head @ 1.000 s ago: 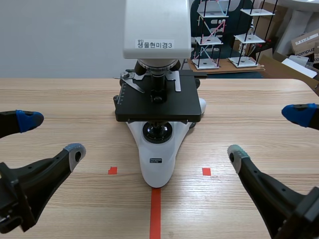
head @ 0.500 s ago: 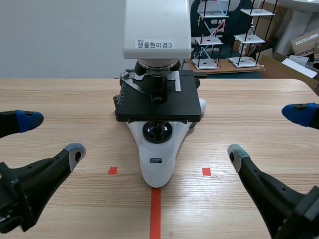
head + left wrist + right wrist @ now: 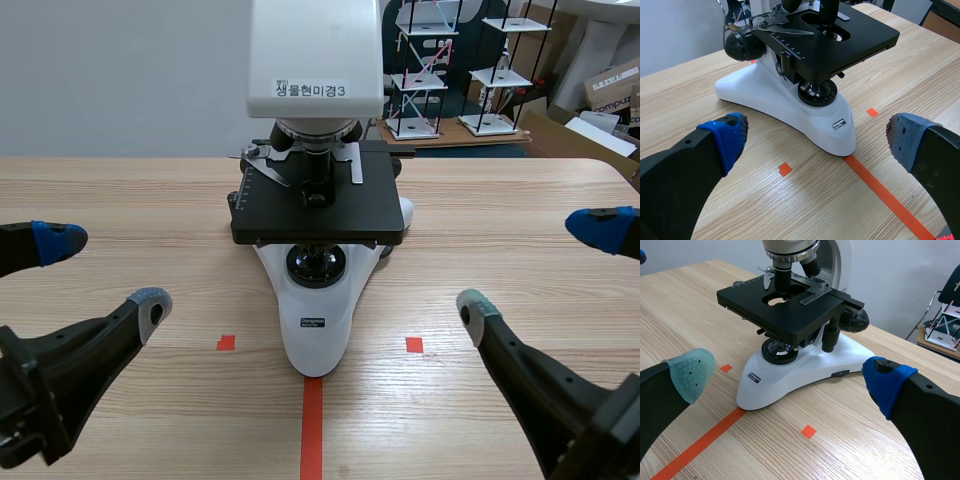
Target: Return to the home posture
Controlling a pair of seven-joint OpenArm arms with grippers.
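The left gripper (image 3: 105,272) sits low to the left of the microscope (image 3: 317,200), nearer the robot than its stage (image 3: 318,210). Its fingers are spread wide with nothing between them (one pad blue, the other grey-green). Seen from its own wrist camera, the left gripper (image 3: 817,135) has the microscope's white base (image 3: 765,102) lying ahead of the gap, touching neither finger.

The right gripper (image 3: 535,267) mirrors this to the right of the microscope, open a little wider and holding nothing. In its wrist view the right gripper (image 3: 787,376) also has the base (image 3: 805,372) ahead of it, apart from both pads.

The microscope stands upright at the middle of the wooden table (image 3: 520,200), its black stage level and its white head bearing a label (image 3: 311,89) in Korean print. The nose of the base meets the far end of an orange-red tape line (image 3: 312,425), and a small tape square (image 3: 226,342) lies to either side of that nose.

Behind the microscope, past the table's far edge, stand white shelf racks (image 3: 425,70) and a cardboard box (image 3: 612,85).
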